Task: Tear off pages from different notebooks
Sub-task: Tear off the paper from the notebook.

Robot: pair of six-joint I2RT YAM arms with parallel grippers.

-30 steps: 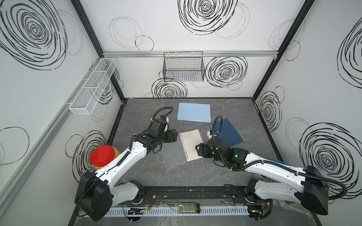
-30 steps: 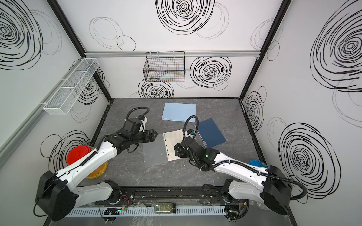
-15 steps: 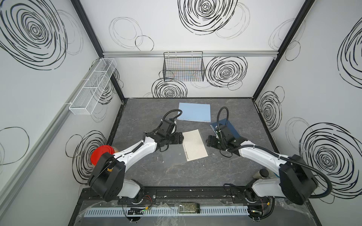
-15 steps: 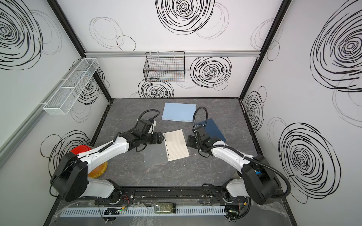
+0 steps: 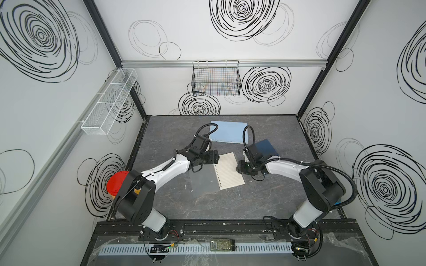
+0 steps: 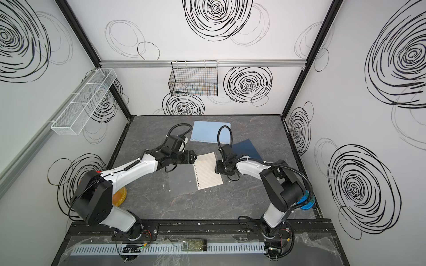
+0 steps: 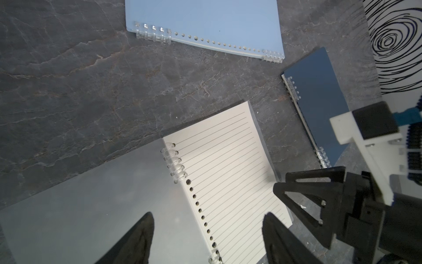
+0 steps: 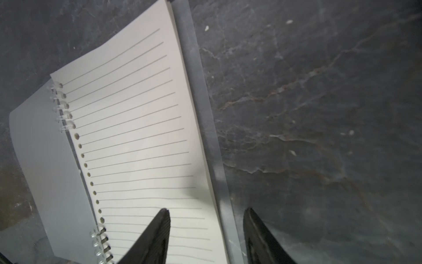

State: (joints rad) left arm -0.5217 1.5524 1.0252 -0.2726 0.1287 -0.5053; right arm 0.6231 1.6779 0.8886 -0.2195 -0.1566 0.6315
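The clear-covered notebook (image 5: 228, 171) lies open mid-table, its cream lined pages (image 8: 137, 137) held in the rings and its clear cover (image 7: 91, 205) flipped flat beside them. My left gripper (image 7: 207, 216) hangs open over the punched spine edge, one finger above the cover, one above the paper. My right gripper (image 8: 206, 210) is open astride the pages' free edge, with one finger over the paper and one over the table. The light-blue notebook (image 5: 228, 132) lies shut at the back. The navy notebook (image 5: 266, 147) lies shut behind the right wrist.
A red-lidded jar (image 5: 117, 184) stands at the table's left edge beside the left arm. A blue object (image 6: 306, 202) sits behind the right arm's base. A black wire basket (image 5: 216, 78) and a white mesh shelf (image 5: 108, 101) hang on the walls. Small paper scraps dot the tabletop.
Both arms have swung in toward the open notebook, the left to its spine side and the right to its free edge. The right jaws have narrowed; the left jaws stay as wide.
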